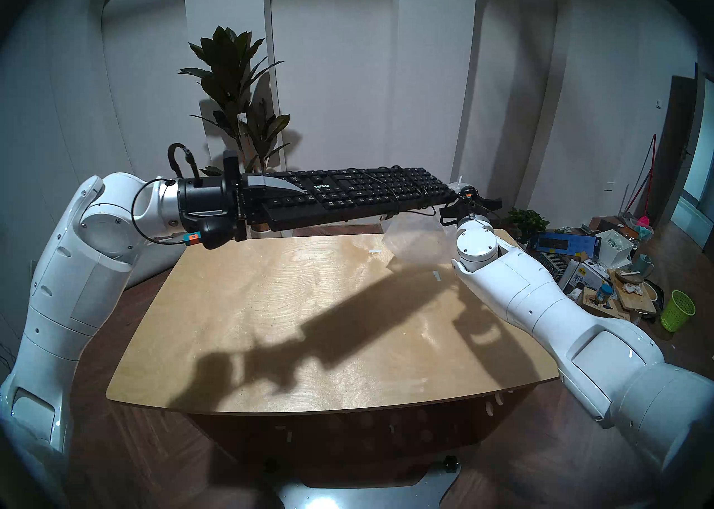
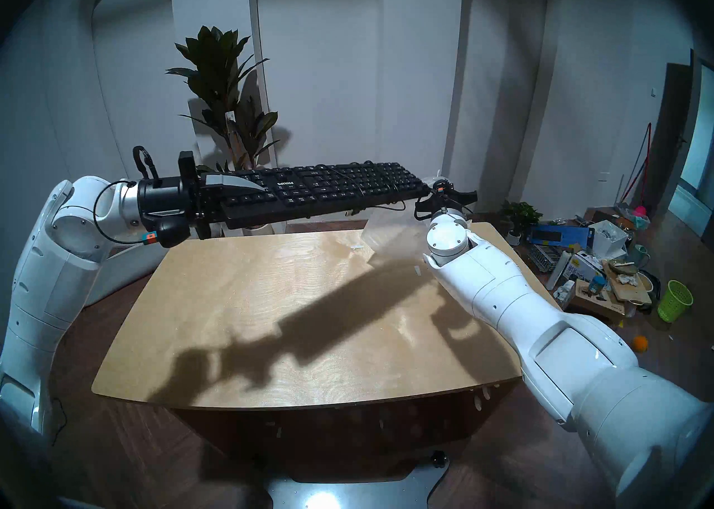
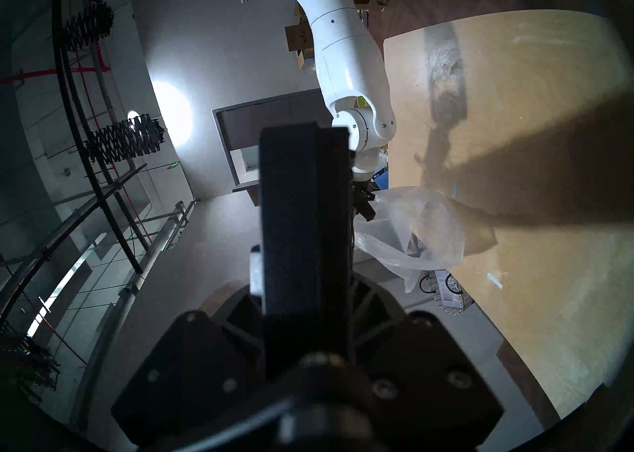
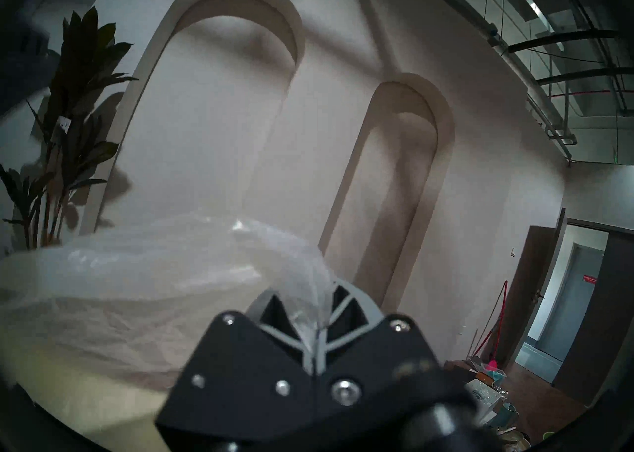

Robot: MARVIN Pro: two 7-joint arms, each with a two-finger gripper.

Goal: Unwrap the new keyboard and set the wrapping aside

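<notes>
The black keyboard [image 1: 359, 195] [image 2: 328, 195] hangs level in the air over the table's far edge, its thin cable looped across the keys. My left gripper [image 1: 284, 202] [image 2: 247, 201] is shut on its left end; the left wrist view looks along the keyboard [image 3: 302, 218] edge-on. The wrapping [image 1: 415, 239] [image 2: 394, 239] [image 3: 411, 235], a clear crinkly plastic bag, is off the keyboard and droops below its right end onto the table's far right corner. My right gripper [image 1: 448, 218] [image 4: 317, 324] is shut on a pinch of the bag [image 4: 137, 286].
The light wooden table [image 1: 270, 322] bears two small white tape strips [image 1: 374, 251] near the bag. A tall potted plant [image 1: 235, 102] stands behind the table. Floor clutter at the right includes a blue box [image 1: 564, 244] and a green basket [image 1: 678, 310].
</notes>
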